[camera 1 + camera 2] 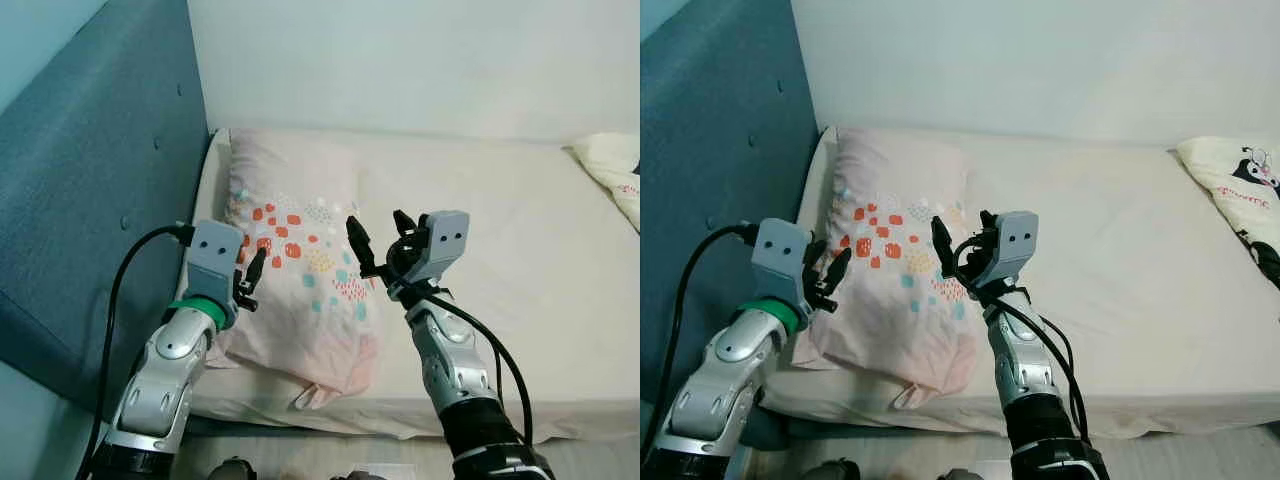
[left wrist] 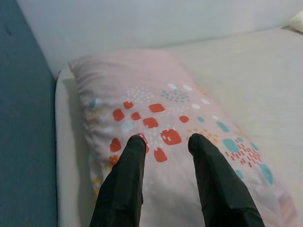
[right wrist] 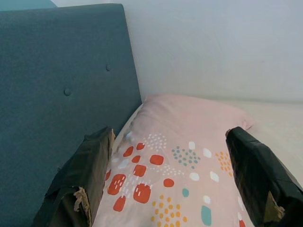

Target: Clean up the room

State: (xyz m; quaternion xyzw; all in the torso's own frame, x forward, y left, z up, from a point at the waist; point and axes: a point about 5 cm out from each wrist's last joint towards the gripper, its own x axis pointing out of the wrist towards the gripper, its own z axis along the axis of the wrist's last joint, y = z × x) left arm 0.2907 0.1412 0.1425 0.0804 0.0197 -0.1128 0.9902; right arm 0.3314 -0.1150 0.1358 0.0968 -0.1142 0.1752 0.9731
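A pink pillow (image 1: 300, 250) printed with red, teal and yellow dots lies on the cream bed (image 1: 500, 270), lengthwise beside the headboard. My left gripper (image 1: 250, 275) hovers at the pillow's left edge; in the left wrist view the gripper (image 2: 168, 142) is open, its fingers a little apart over the red dots with nothing between them. My right gripper (image 1: 380, 240) is raised over the pillow's right edge. Its fingers (image 3: 97, 156) are spread wide and hold nothing.
A blue padded headboard (image 1: 100, 180) runs along the left and a white wall (image 1: 420, 60) along the back. A cream pillow with a penguin print (image 1: 1230, 180) lies at the bed's far right. The mattress front edge (image 1: 330, 415) is just below my arms.
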